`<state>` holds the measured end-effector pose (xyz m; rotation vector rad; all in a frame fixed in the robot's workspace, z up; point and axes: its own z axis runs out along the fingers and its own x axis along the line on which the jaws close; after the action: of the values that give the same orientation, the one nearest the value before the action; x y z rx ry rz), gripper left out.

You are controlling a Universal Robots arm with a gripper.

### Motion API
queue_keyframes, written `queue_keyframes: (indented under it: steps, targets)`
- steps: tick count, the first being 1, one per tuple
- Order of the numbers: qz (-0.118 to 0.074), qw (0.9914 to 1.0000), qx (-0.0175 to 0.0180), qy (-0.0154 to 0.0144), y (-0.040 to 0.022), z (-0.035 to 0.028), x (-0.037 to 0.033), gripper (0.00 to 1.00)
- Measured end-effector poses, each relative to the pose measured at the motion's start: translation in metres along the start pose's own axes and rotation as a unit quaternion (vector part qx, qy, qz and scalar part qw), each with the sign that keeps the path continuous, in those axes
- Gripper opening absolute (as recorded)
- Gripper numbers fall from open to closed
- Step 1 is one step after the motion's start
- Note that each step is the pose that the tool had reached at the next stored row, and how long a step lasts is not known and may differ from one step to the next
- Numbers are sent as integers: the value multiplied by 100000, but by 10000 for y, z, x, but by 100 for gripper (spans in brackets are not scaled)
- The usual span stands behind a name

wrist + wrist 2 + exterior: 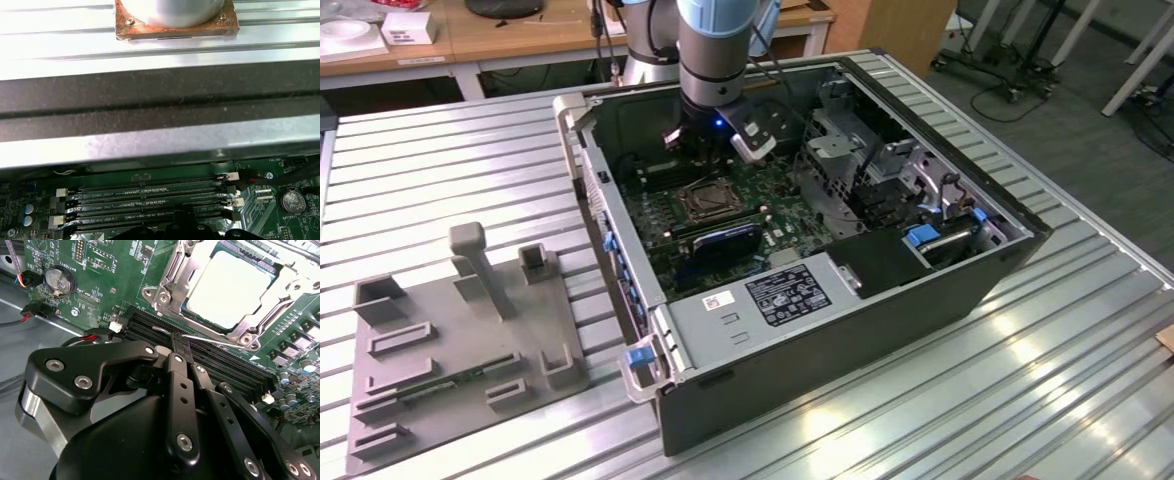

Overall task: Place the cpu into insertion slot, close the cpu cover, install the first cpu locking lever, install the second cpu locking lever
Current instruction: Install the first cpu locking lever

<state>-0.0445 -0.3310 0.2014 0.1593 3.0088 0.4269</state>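
I see the black gripper [177, 342], fingers pressed together, with the pale silvery-beige square cpu [232, 287] seated just ahead of its tips under the thin silvery metal cpu cover [172, 282].

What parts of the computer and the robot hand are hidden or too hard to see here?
- Gripper, second wrist view: the fingertips are in view, pressed together, so it is plainly shut.
- Cpu: glare washes out its surface, and the cpu cover frame hides its edges.
- Locking levers: a thin wire lies beside the socket; whether it is latched cannot be told.
- Insertion slot, exterior view: too small for detail.
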Motion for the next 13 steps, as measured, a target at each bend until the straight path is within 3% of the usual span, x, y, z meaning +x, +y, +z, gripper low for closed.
queue_keyframes:
  steps: [4, 13]
  targets:
    - [3, 100000, -4, -16, -1, 2, 0, 11]
    - [-77, 99999, -58, -403, -4, 12, 11, 11]
